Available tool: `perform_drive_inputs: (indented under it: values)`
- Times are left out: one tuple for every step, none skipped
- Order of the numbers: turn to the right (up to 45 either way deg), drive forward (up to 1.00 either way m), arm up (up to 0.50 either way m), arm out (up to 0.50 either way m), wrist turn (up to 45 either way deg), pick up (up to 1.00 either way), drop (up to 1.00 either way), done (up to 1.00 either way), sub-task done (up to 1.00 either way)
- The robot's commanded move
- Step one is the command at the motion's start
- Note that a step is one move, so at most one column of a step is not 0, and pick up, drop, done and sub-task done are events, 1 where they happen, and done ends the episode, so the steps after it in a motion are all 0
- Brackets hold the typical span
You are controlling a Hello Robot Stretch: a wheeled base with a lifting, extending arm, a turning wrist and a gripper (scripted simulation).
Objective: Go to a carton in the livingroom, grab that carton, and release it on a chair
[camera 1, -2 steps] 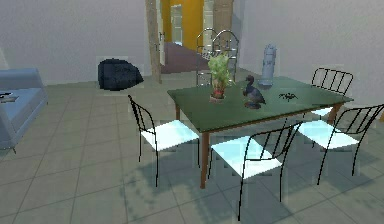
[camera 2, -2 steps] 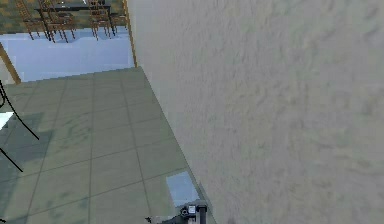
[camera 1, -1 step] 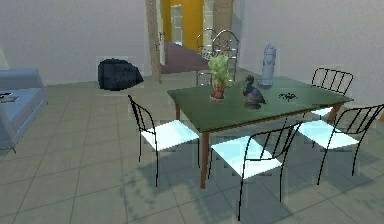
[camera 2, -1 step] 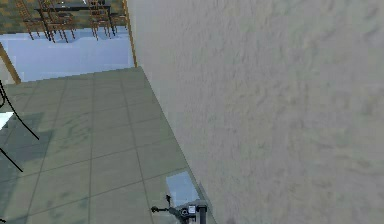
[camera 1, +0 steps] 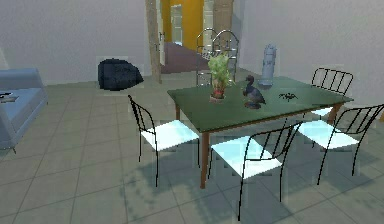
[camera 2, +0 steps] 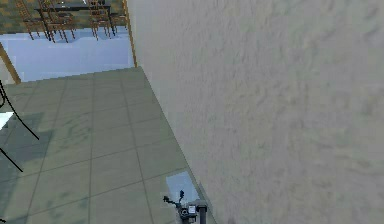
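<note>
though pincer [camera 2: 180, 205] shows, beside wall [camera 2: 270, 100] — hold unclear

Forward view: camera on the robot, facing ahead and tilted somewhat down, at middle range from the green table [camera 1: 290, 105] and its black wire chairs [camera 1: 160, 130]. A doorway [camera 1: 185, 40] lies beyond.

Arm side view: body-mounted camera facing sideways, close beside a rough white wall [camera 2: 270, 100], looking down on the tiled floor [camera 2: 90, 140].

Shared: the same tiled floor. Thin black chair legs [camera 2: 15, 120] at this view's left edge resemble the chairs at the forward view's right.
</note>
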Motion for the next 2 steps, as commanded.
perform_drive_inputs:
  values:
    - [0.0, 0.0, -0.3, 0.0, 0.0, 0.0, 0.0, 0.0, 0.0]
    - [0.0, 0.0, 0.0, 0.0, 0.0, 1.0, 0.0, 0.0, 0.0]
